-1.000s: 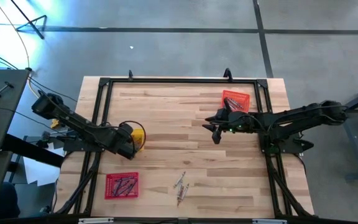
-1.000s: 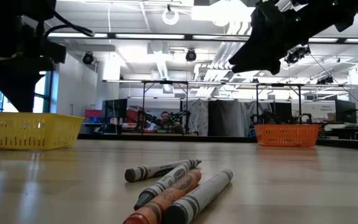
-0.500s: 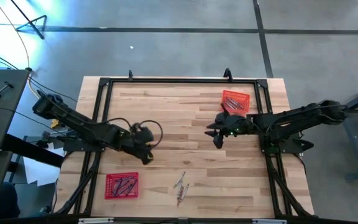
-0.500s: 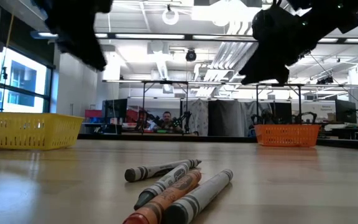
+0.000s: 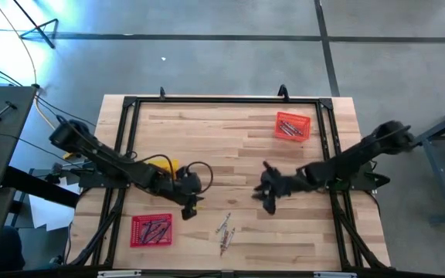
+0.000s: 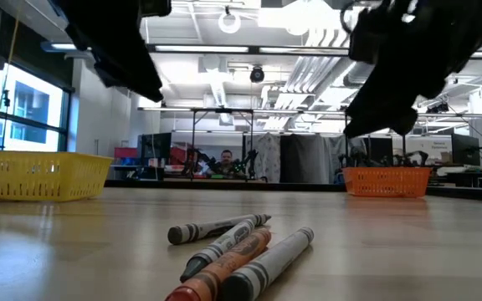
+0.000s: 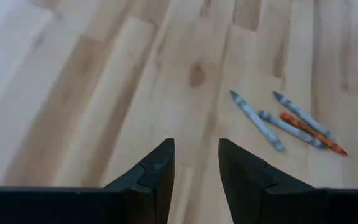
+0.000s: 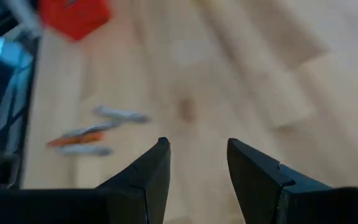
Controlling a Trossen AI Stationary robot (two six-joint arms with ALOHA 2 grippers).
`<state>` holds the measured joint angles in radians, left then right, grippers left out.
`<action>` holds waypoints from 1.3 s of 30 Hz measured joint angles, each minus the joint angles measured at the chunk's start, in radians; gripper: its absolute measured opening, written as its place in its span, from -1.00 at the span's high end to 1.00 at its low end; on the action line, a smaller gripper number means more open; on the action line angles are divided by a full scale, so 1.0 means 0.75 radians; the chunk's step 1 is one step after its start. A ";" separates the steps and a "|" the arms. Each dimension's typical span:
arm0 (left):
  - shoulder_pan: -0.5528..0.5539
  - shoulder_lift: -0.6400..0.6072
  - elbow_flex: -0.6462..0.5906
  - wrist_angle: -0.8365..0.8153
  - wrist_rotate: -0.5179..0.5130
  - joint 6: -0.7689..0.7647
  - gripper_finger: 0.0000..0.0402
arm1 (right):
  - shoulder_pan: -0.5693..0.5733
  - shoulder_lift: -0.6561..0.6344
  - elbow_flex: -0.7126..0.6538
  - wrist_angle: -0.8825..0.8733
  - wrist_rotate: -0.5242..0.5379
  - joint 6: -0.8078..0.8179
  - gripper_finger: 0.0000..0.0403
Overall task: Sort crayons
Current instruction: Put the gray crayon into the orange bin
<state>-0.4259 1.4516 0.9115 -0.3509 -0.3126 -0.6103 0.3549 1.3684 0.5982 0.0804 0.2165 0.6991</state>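
Both tools are empty with jaws parted: your left tool and right tool flank the loose crayons on the desk.

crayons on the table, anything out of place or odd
Four loose crayons lie in a small cluster on the bare table, outside the red tray, orange tray and yellow tray. Nothing looks broken or spilled otherwise.
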 joint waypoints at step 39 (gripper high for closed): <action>-0.274 0.088 0.000 -0.037 -0.019 -0.090 0.45 | 0.052 0.951 1.192 -0.809 -0.163 -1.252 0.24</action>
<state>-0.6315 1.5173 0.9112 -0.3785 -0.3266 -0.6774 0.3941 2.0816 1.4925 -0.5262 0.0940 -0.2397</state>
